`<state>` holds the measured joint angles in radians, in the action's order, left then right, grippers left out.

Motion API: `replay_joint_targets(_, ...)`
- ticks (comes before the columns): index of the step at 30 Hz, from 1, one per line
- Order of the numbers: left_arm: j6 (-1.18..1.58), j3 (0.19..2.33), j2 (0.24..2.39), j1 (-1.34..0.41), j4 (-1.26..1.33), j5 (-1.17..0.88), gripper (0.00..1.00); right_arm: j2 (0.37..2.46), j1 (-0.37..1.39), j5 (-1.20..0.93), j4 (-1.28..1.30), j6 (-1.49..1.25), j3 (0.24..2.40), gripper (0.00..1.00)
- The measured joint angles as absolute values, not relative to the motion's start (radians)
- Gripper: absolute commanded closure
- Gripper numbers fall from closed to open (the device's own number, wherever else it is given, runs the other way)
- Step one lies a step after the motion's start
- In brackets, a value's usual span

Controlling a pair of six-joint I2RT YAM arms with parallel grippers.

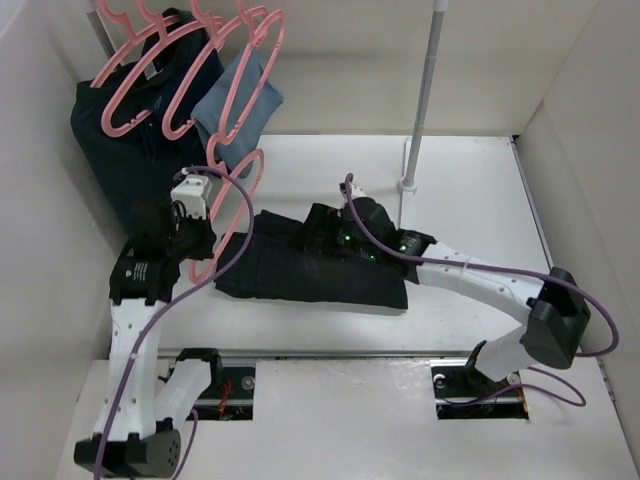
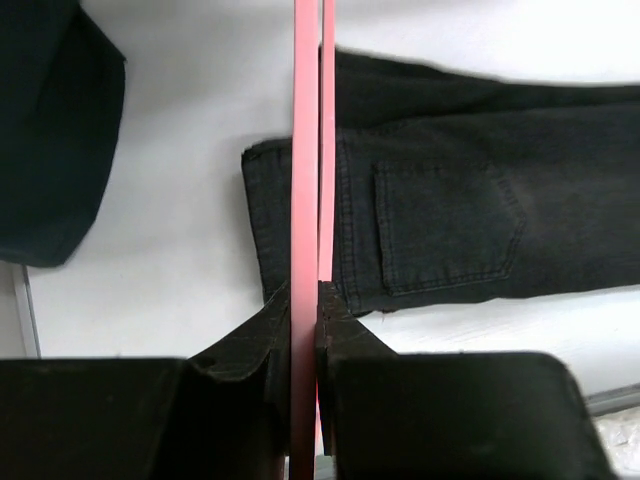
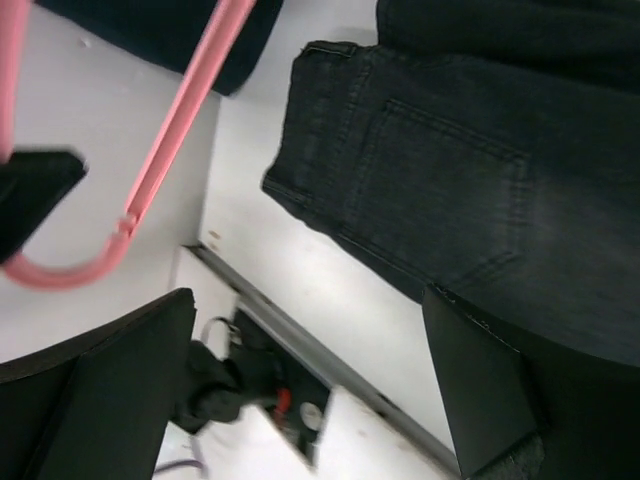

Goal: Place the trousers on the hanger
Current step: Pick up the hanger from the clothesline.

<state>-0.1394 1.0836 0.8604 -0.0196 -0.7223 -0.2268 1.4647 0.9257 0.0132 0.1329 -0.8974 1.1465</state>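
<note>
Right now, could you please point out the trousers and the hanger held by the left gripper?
trousers (image 2: 450, 225), left wrist view, on the back pocket.
hanger (image 2: 305, 150), left wrist view, on its pink bar.

Trousers (image 1: 300, 270) on table (image 1: 470, 200) centre; hanger (image 2: 305, 200) at their left end (waistband side); spare hangers (image 1: 276, 40) behind, back-left

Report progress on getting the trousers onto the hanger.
Done: the left gripper is shut on the hanger. In hand: the right gripper hangs open well above the trousers, which lie folded on the table, waistband end toward the hanger. Left: gripping the trousers and threading them over the hanger bar; no cloth is on it yet.
</note>
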Motion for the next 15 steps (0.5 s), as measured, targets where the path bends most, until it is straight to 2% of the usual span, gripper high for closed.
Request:
replay_joint_targets(4, -0.119, 1.080, 0.745, -0.023, -0.706, -0.252, 1.00, 1.560, 0.940, -0.001, 0.026, -1.028, 1.162, 0.00)
replay_joint_targets(7, -0.108, 1.089, 0.700, -0.028, -0.706, -0.284, 1.00, 1.676, 0.967, -0.008, -0.040, -1.097, 1.250, 0.00)
replay_joint_targets(11, -0.088, 1.111, 0.701, -0.050, -0.710, -0.312, 1.00, 1.800, 0.999, -0.031, -0.150, -1.163, 1.368, 0.00)
replay_joint_targets(15, -0.061, 1.129, 0.710, -0.072, -0.738, -0.315, 1.00, 1.820, 1.017, -0.031, -0.265, -1.204, 1.375, 0.00)
